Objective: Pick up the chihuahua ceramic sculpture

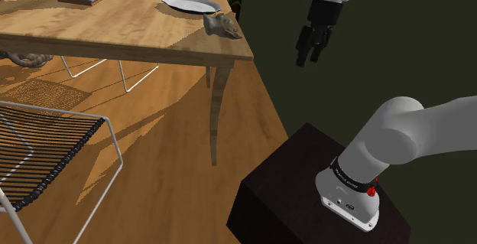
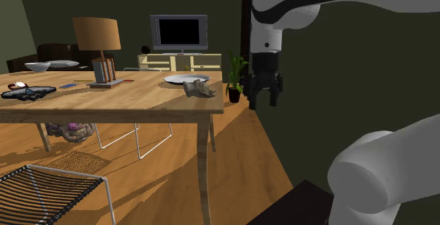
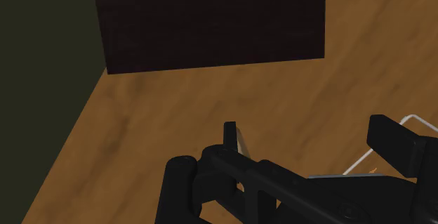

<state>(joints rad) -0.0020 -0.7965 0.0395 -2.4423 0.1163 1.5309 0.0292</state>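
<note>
While gripper (image 1: 309, 57) hangs beyond table (image 1: 115, 32) edge, fingers (image 3: 389, 142) apart; chihuahua sculpture (image 1: 222, 25) beside plate (image 1: 189, 4); grey-brown, lumpy, perhaps lying down.

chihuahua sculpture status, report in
Open gripper, empty, hanging in the air off the table corner. Grey sculpture on the table near that corner, untouched. White plate close beside it, path otherwise looks open.

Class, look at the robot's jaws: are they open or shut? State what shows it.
Open. In the wrist view the gripper's jaws stand well apart, with floor showing between them and nothing clasped.
</note>
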